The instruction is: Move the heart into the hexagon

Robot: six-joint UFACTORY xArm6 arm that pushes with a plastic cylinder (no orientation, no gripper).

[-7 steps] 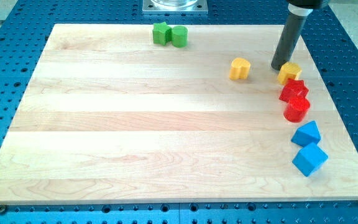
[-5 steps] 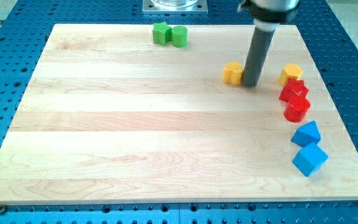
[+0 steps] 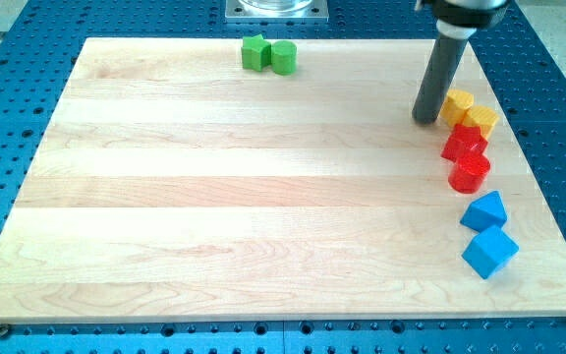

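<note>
The yellow heart (image 3: pixel 456 103) lies at the view's right, touching the yellow hexagon (image 3: pixel 481 120), which sits just to its lower right. My tip (image 3: pixel 425 120) stands on the board just left of the heart, close to it or touching it. The dark rod rises from the tip toward the view's top.
Two red blocks (image 3: pixel 464 144) (image 3: pixel 470 173) lie directly below the yellow pair, the upper one touching the hexagon. A blue triangular block (image 3: pixel 484 209) and a blue cube (image 3: pixel 489 252) lie further down. Two green blocks (image 3: pixel 254 51) (image 3: pixel 283 57) sit at the top middle.
My tip went left around the heart, then swept right, pushing the heart against the hexagon. The hexagon shifted slightly to the right and down.
</note>
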